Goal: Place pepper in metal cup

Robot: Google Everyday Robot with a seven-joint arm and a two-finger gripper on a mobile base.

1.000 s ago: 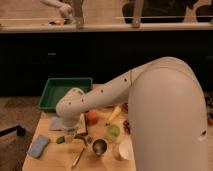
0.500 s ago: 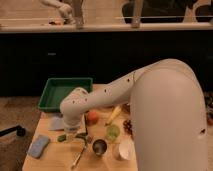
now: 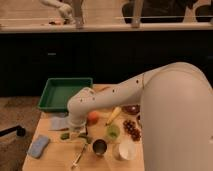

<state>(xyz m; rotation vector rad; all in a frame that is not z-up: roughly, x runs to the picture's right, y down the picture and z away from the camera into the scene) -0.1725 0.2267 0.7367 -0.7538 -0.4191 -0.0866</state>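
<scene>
Item: slim dark green pepper, held in my gripper above the pale wooden bench and a little left of the small shiny metal cup, not inside it.

My gripper: low over the bench, near the green plastic tray. Jaws: closed.

Near the cup: round light-green fruit, white cup, yellow banana.

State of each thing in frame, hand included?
hand: low over the table, holding the pepper.
pepper: held in the hand, left of the metal cup, not in it.
metal cup: upright, open end up.
white cup: upright, right of the metal cup.
banana: lying on the table.
</scene>
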